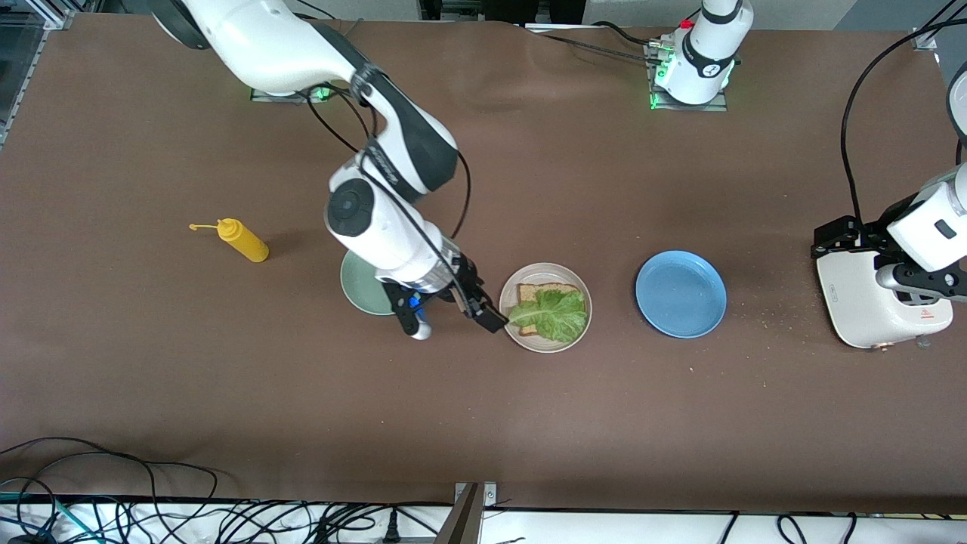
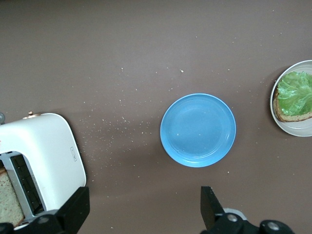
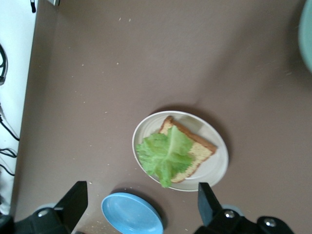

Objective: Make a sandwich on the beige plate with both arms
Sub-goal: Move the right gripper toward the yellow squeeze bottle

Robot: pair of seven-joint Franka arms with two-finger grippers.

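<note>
The beige plate (image 1: 548, 269) holds one slice of brown bread (image 1: 540, 292) with a green lettuce leaf (image 1: 554, 313) lying on top of it, uncovered. My right gripper (image 1: 457, 326) hangs open and holds nothing. It is over the table between the mint-green plate (image 1: 359, 291) and the beige plate, one finger close to the beige rim. In the right wrist view the lettuce (image 3: 163, 156) covers most of the bread (image 3: 201, 147). My left gripper (image 1: 925, 283) is open over the white toaster (image 1: 869, 310). A second bread slice (image 2: 9, 197) stands in the toaster's slot.
A blue plate (image 1: 680, 295) lies between the beige plate and the toaster, with crumbs scattered beside it. A yellow mustard bottle (image 1: 243, 240) lies on its side toward the right arm's end of the table. Cables run along the table edge nearest the front camera.
</note>
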